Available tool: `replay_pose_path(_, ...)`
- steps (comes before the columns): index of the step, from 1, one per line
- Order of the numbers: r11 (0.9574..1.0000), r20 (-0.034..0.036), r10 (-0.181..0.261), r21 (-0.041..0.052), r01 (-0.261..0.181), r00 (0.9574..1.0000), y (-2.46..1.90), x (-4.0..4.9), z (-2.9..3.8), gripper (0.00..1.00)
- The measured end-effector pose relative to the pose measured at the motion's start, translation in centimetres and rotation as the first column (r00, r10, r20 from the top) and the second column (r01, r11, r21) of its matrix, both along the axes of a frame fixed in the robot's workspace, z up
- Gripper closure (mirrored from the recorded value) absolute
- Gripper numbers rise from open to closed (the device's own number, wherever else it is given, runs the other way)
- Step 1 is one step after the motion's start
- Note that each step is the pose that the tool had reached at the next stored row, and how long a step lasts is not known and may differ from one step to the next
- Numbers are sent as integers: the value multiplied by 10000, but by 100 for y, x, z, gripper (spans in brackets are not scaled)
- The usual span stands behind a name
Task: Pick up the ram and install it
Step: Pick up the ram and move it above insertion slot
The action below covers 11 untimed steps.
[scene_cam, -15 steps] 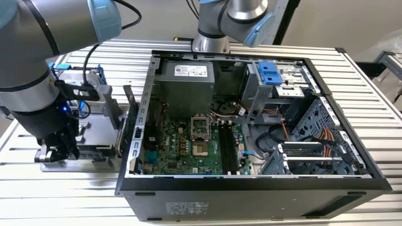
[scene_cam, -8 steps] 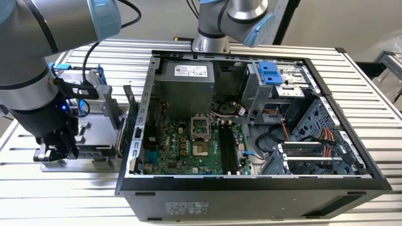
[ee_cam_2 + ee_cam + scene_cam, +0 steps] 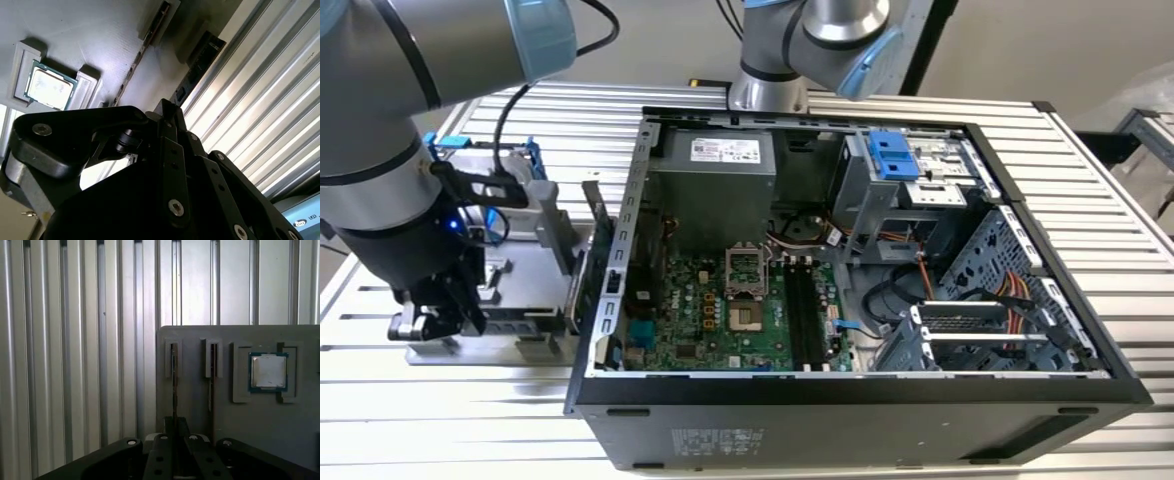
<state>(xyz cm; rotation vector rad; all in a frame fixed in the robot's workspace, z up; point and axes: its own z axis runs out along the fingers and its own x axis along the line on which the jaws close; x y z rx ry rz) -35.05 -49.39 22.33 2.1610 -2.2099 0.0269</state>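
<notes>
The ram (image 3: 174, 390) is a thin stick standing on edge in a slot of the grey parts tray (image 3: 240, 420), near the tray's border. My gripper (image 3: 175, 425) is low over the tray, and its dark fingers are closed together on the stick's middle. In the second wrist view the ram (image 3: 197, 65) runs as a dark strip straight into the gripper (image 3: 167, 107). In the exterior view the gripper (image 3: 438, 322) hangs over the tray (image 3: 520, 345), to the left of the open computer case (image 3: 854, 400).
A second stick (image 3: 211, 385) stands in the neighbouring slot, beside a square silver processor (image 3: 268, 371). A blue-framed drive (image 3: 487, 150) sits at the tray's far end. The case's motherboard shows long dark memory slots (image 3: 803, 315). A ribbed metal tabletop (image 3: 75, 365) lies around the tray.
</notes>
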Motion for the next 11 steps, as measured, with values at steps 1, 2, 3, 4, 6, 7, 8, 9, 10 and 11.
replay_pose_path(1,10000,0,0,0,0,10000,0,0,5,100)
replay_pose_path(2,10000,-1,0,0,0,10000,0,0,9,100)
replay_pose_path(3,10000,0,0,0,0,10000,0,0,14,100)
replay_pose_path(4,10000,0,0,0,0,10000,0,0,18,100)
replay_pose_path(6,10000,-1,0,-1,0,10000,0,0,28,100)
replay_pose_path(7,10000,0,0,0,0,10000,0,0,31,100)
replay_pose_path(8,10000,0,0,0,0,10000,0,0,36,100)
replay_pose_path(9,10000,0,0,0,0,10000,0,0,40,100)
replay_pose_path(10,10000,0,0,0,0,10000,0,0,44,100)
replay_pose_path(11,10000,-1,0,-1,0,10000,0,0,49,100)
